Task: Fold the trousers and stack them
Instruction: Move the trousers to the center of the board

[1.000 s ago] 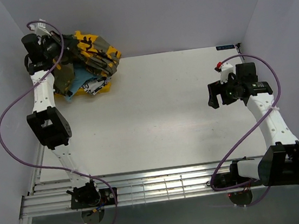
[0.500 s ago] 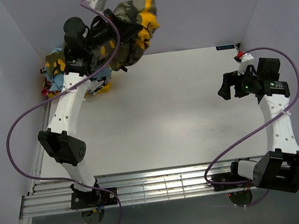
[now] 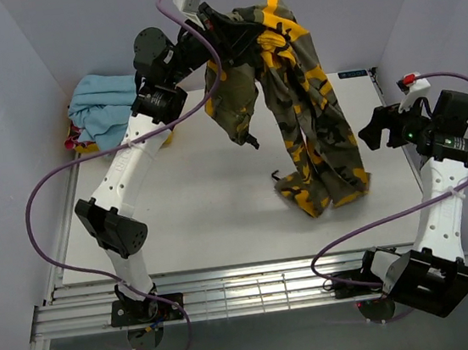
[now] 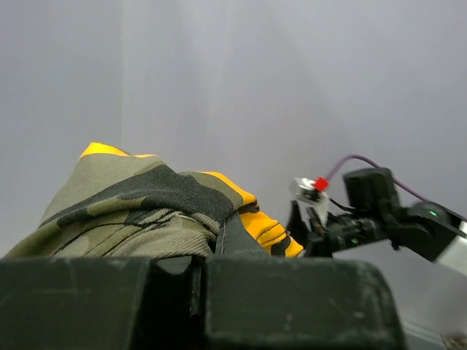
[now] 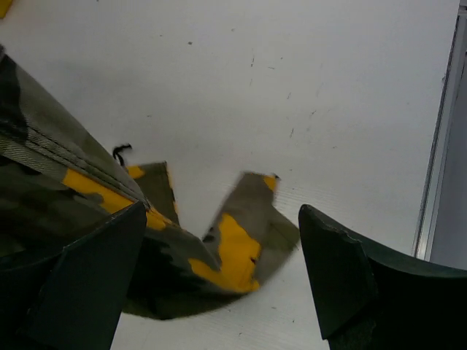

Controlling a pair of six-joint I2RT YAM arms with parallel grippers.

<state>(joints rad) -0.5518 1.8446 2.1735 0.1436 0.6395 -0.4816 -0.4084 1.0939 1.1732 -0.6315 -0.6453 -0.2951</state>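
Top external: left gripper (image 3: pixel 233 31) is clamping the trousers (image 3: pixel 306 123) aloft, unfolded; right gripper (image 3: pixel 376 134) is gaping empty; folding not begun.

**Rig look: white links, black joints**

Left arm (image 3: pixel 123 176) and right arm (image 3: pixel 441 192): white link covers, black joint housings, black bases. A purple cable (image 3: pixel 46 177) runs along each. Small red-and-white cap (image 3: pixel 410 80) by the wrist. The right pincer (image 5: pixel 220 219) has dark, blocky fingers (image 5: pixel 80 292).
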